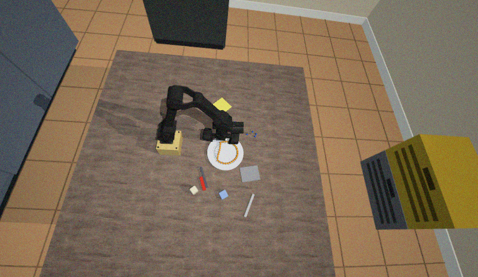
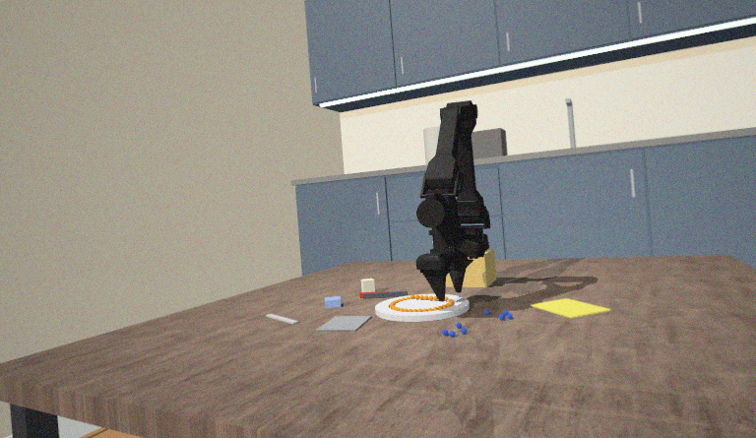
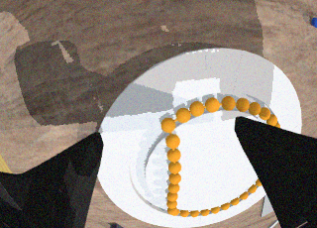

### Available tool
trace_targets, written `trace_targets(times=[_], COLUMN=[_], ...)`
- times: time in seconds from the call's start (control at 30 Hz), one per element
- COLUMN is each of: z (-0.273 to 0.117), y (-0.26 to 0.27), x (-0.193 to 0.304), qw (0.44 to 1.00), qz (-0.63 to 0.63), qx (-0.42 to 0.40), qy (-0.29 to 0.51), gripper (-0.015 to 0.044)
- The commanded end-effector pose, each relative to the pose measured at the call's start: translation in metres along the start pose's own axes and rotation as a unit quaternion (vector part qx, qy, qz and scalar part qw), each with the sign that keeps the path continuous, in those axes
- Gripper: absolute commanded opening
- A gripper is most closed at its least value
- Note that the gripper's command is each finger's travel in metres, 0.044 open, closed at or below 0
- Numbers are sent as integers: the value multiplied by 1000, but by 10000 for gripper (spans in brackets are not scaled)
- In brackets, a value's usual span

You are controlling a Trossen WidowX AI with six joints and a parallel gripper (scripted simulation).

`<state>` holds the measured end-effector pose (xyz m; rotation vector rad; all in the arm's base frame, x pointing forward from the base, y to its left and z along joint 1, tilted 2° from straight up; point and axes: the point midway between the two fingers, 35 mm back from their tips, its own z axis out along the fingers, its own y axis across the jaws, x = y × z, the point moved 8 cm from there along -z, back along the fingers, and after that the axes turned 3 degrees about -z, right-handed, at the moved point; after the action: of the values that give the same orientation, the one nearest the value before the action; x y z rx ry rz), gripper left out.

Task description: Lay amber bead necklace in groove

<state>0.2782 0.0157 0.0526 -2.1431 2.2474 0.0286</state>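
The amber bead necklace point(image 1: 237, 153) point(image 2: 410, 310) point(image 3: 212, 105) lies on the white round bead board point(image 1: 211, 160) point(image 2: 384, 312) point(image 3: 116, 180). In the wrist view its top beads curve along the groove. Its left side runs nearly straight, inside the curve of the groove, leaving the groove's left arc bare, with a corner at the upper left. My gripper point(image 2: 450, 295) point(image 3: 169, 132) is open and empty, low above the board's edge, with its fingers apart on either side of that corner. The right finger hides some right-hand beads. In the top view the arm hides the fingertips.
Small blue beads point(image 1: 255, 134) point(image 2: 459, 326) lie beside the board. A yellow sheet point(image 1: 222, 104) point(image 2: 570, 308), a grey square point(image 1: 249, 173) point(image 2: 344, 323), a red-handled tool point(image 1: 202, 183), a cream cube point(image 1: 193, 190), a blue block point(image 1: 223, 193) and a pale stick point(image 1: 249, 205) lie around it.
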Motion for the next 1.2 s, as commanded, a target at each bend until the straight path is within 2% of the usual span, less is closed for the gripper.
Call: trace_targets(times=[0.0, 0.37, 0.43, 0.5, 0.63, 0.77, 0.93, 1.17], z=[0, 0, -1, -3, -8, -13, -19, -27], y=[0, 0, 0, -1, -2, -2, 0, 3], x=[0, 0, 2, 9, 23, 37, 55, 79], qw=[1000, 1000, 999, 990, 933, 830, 642, 323], qz=[1, 1, 38, 141, 359, 558, 767, 946], qx=[-1, -1, -1, -1, -1, 0, 0, 1], qy=[-2, -2, -2, -1, 0, 0, 1, 1], gripper=[440, 440, 387, 335, 230, 125, 120, 120])
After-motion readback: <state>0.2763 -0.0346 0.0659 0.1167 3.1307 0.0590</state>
